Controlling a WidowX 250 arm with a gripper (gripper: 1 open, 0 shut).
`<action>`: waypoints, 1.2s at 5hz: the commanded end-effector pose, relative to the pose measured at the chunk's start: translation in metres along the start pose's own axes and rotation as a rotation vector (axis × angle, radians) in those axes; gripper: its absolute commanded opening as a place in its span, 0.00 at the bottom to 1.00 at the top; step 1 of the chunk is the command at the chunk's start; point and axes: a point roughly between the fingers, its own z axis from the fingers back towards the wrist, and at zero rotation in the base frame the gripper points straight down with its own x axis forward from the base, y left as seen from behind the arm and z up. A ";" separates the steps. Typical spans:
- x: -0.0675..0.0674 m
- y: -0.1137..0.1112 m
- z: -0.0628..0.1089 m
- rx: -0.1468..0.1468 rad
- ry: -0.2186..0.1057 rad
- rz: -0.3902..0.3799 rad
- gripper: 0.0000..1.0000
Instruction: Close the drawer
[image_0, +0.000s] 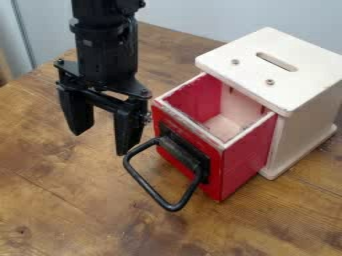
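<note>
The red box-shaped drawer (247, 160), pale inside with a black rectangular loop handle (170, 202), stands partly extended from the cream casing with a slotted top (301, 85), right of centre in the frame. The black two-fingered gripper (103, 118), fingers spread wide and holding nothing, is positioned at upper left above the brown wood-grain surface (60, 190).

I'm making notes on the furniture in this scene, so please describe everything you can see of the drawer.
The drawer stands open, pulled partway out of the cream casing. It is box-shaped, red outside, with pale, wood-like material inside. On its front sit a black bracket and a large, black, rounded rectangular loop handle, jutting outward above the wooden table.
</note>
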 end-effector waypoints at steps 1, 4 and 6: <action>-0.001 -0.005 -0.016 0.006 -0.160 -0.076 1.00; 0.019 -0.022 -0.085 -0.007 -0.213 -0.253 1.00; 0.043 -0.027 -0.083 0.008 -0.236 -0.266 1.00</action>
